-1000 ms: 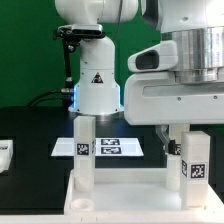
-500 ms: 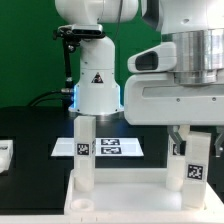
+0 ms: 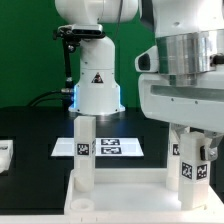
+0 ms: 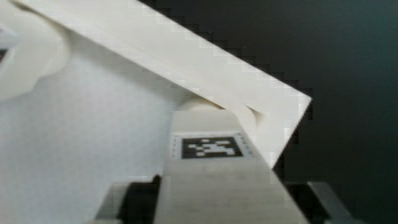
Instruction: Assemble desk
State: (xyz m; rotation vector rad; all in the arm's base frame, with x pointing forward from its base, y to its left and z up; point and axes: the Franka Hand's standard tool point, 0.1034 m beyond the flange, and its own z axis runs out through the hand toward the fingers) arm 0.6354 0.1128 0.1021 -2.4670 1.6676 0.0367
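The white desk tabletop (image 3: 120, 200) lies upside down at the front, and its rimmed corner also shows in the wrist view (image 4: 107, 110). One white leg (image 3: 85, 150) stands upright in its socket on the exterior view's left. A second tagged leg (image 3: 190, 165) stands upright at the corner on the exterior view's right. My gripper (image 3: 192, 140) comes down from above and is shut on this leg. In the wrist view the leg (image 4: 217, 150) runs between my gripper's (image 4: 221, 205) dark fingers (image 4: 135, 200) down to the corner socket.
The marker board (image 3: 110, 147) lies flat behind the tabletop. The robot's white base (image 3: 97, 85) stands at the back. Another white part (image 3: 5, 155) lies at the exterior view's left edge on the black table.
My hand has turned about its vertical axis while holding the right leg. The leg's tag has swung toward the exterior view's left. The left leg and tabletop have not moved.
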